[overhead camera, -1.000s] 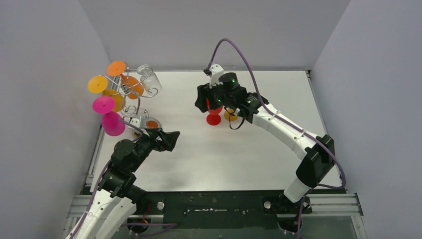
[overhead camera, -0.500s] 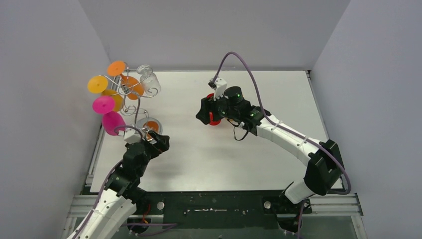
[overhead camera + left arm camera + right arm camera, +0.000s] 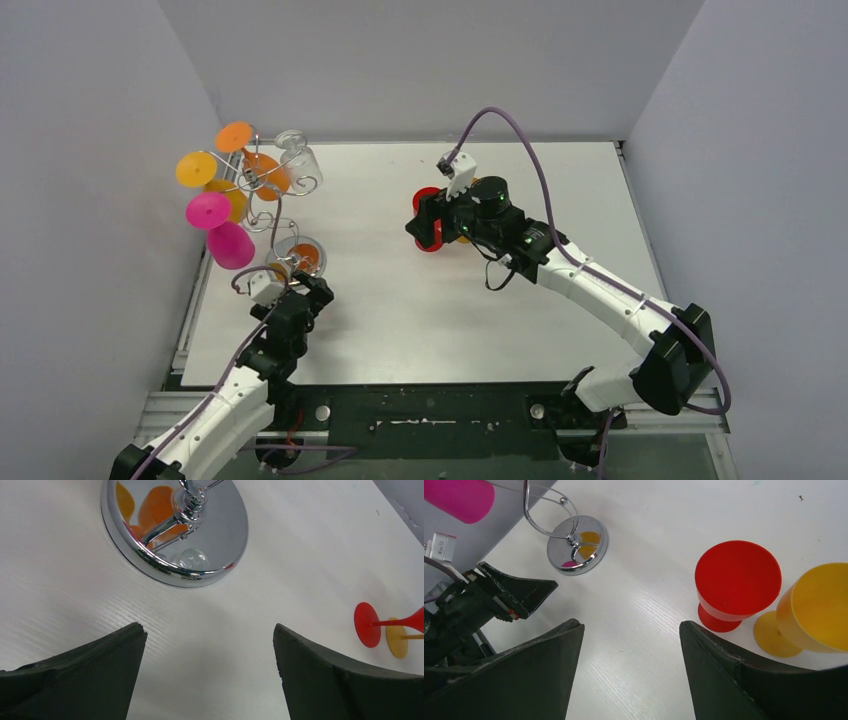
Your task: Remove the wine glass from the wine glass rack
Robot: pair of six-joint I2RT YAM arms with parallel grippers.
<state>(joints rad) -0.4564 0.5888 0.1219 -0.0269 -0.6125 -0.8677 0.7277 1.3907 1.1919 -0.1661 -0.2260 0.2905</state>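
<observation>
The wine glass rack (image 3: 262,188), a silver wire stand, stands at the far left on its round shiny base (image 3: 296,253). Orange (image 3: 236,136), yellow (image 3: 196,169), magenta (image 3: 230,245) and clear (image 3: 299,153) wine glasses hang from it. My left gripper (image 3: 311,291) is open and empty, just in front of the base (image 3: 175,530). My right gripper (image 3: 428,215) is open and empty over a red glass (image 3: 738,582) that stands upright on the table next to a yellow glass (image 3: 816,607). The rack base (image 3: 577,545) also shows in the right wrist view.
Grey walls close in the white table (image 3: 420,310) on the left, back and right. The rack stands close to the left wall (image 3: 100,200). The red glass foot (image 3: 367,625) and the yellow glass foot (image 3: 397,637) show at the right of the left wrist view.
My left arm has drawn back and its gripper has swung left, toward the rack base. My right arm has moved only a little, its gripper still over the red glass.
</observation>
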